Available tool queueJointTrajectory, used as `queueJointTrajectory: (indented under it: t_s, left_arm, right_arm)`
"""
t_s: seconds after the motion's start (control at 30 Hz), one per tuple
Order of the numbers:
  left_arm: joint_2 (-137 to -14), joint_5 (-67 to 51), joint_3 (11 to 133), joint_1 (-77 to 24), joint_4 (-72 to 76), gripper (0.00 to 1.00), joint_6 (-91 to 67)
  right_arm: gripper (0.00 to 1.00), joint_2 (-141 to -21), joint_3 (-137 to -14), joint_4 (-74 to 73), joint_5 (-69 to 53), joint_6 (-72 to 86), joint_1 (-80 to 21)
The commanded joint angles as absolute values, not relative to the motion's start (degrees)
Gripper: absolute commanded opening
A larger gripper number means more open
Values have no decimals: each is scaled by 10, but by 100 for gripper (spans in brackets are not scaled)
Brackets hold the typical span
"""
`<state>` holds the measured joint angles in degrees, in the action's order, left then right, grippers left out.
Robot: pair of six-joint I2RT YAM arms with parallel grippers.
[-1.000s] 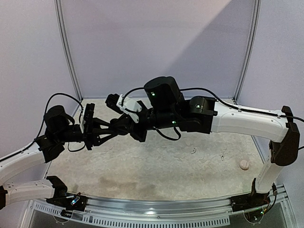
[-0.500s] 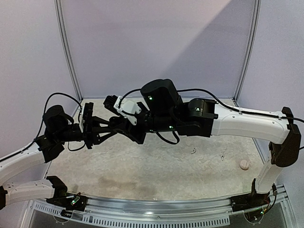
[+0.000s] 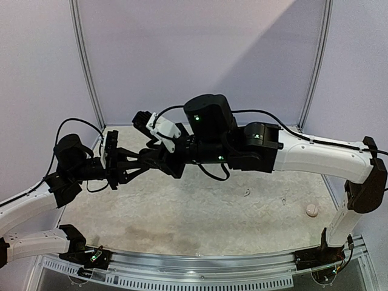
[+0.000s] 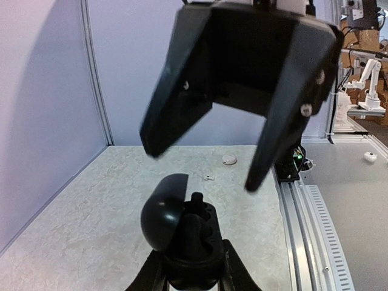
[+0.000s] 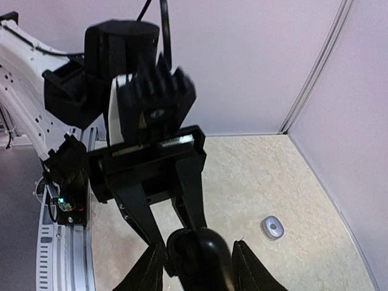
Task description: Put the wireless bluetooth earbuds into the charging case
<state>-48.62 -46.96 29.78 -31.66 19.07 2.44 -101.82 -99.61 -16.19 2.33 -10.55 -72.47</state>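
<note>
Both arms are meeting in mid-air. The left gripper [image 4: 195,276] is clamping the charging case [image 4: 163,213] by its base and presenting it with the lid tipped open. The right gripper [image 4: 203,167] is hanging directly above the case, its jaws spread well apart with nothing between them.

Down in the case's cradle, just beside the open lid, a black bud [image 4: 197,201] is poking up. Whether it is sitting fully home is impossible to tell from here.

Well below the case, a pale round piece [image 3: 311,210] and a tiny white bit [image 3: 247,193] are lying on the table [image 3: 182,218], off towards the right arm's side. They are probably not buds, though they are too small to say for sure.

So I'm reading this as the insertion step at its release point, with the bud resting in the case and the right jaws standing off it. The next move is calling for a clean lift of the right gripper straight up from the case, without brushing the bud or the lid. If the bud is riding high, a gentle press down would come first. The left arm's job is simply keeping the case steady with its mouth up.
</note>
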Motion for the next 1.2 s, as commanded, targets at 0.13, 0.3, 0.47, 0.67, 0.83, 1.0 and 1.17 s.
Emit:
queueJointTrajectory:
  t_s: [0.13, 0.3, 0.47, 0.67, 0.83, 1.0, 1.17]
  left_arm:
    - [-478, -487, 298, -321, 153, 0, 103]
    - [-474, -490, 310, -322, 115, 0, 183]
    - [-473, -486, 316, -323, 115, 0, 173]
    - [-478, -416, 321, -323, 113, 0, 114]
    - [-488, -370, 325, -323, 124, 0, 29]
    - [-488, -391, 319, -323, 146, 0, -15]
    - [-518, -303, 308, -308, 107, 0, -121]
  right_arm:
    - [40, -970, -1003, -103, -6, -21, -698]
    - [39, -1021, -1047, -219, 88, 35, -687]
    - [39, -1070, -1049, -235, 92, 60, -690]
    - [38, -1090, -1047, -224, 92, 38, -724]
    - [38, -1089, -1025, -212, 168, 55, -743]
    - [39, -1085, -1012, -209, 197, 74, -743]
    - [43, -1044, -986, -224, 230, 84, -718]
